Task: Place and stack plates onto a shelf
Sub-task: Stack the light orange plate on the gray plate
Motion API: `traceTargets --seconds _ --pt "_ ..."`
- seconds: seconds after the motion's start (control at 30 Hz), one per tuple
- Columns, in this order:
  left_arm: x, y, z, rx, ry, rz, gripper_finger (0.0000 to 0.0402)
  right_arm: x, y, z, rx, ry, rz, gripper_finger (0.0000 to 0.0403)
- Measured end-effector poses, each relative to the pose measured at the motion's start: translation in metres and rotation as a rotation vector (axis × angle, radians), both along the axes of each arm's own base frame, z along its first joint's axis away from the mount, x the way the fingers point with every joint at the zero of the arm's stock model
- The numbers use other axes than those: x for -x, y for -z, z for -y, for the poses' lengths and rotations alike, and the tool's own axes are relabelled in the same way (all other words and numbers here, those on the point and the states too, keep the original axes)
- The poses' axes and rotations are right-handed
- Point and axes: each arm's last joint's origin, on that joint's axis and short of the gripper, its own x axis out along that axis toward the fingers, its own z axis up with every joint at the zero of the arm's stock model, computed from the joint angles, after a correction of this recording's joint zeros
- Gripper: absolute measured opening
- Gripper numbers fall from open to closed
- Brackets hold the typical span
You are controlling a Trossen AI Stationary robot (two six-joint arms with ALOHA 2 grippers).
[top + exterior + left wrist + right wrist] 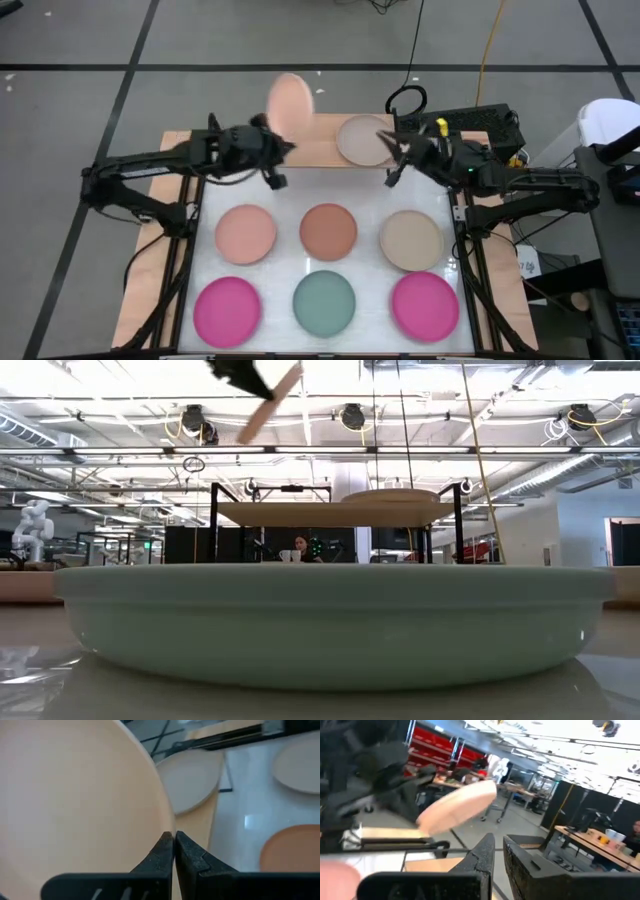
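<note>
L gripper (pixel 173 851) is clamped on the rim of a pale peach plate (pixel 291 100), fingers pinched tight w/ the plate edge between them. It holds the plate up in the air, tilted, above the left half of the shelf (pixel 320 152); from the low view the plate (pixel 270 403) slants steeply, well above the wooden top board (pixel 320 513). L arm reaches in from the table's left side.

R gripper (pixel 393 165) sits just beside the shelf's right part, near a beige plate (pixel 365 139) that lies flat on the board. Its fingers (pixel 482 855) are slightly apart, nothing between them. Through the right wrist view the peach plate (pixel 457 807) shows tilted in front of it, w/ the L arm behind.

On the white table (pixel 280 190) in front of the shelf, six more plates in two rows, all apart from each other. Back row: pale pink plate (pixel 245 232), terracotta plate (pixel 328 229), another beige plate (pixel 411 240). Front row: magenta plate (pixel 227 306), teal plate (pixel 324 301), second magenta plate (pixel 425 303). The teal one fills the low view (pixel 330 625), right up close.

A person (pixel 300 547) sits far back in the room, seen under the shelf.
</note>
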Motion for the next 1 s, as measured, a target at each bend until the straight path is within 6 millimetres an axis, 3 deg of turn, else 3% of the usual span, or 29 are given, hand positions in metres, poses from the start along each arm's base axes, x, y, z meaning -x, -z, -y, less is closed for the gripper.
traceTargets --seconds 0.23,0.5,0.8,1.0 --pt "-0.057 0.019 -0.007 -0.099 0.115 -0.061 0.0005 0.026 -0.015 -0.001 -0.02 0.01 0.098 0.0025" --pt "-0.105 0.051 -0.02 -0.174 0.305 -0.006 0.0005 0.033 -0.012 -0.001 -0.049 0.004 0.066 0.0025" --pt "-0.131 0.091 -0.04 -0.179 0.42 -0.03 0.0008 0.029 -0.006 -0.002 -0.054 -0.007 0.008 0.0025" --pt "-0.136 0.106 -0.052 -0.168 0.4 -0.053 0.0018 0.027 -0.006 -0.004 -0.057 -0.087 0.009 0.0025"
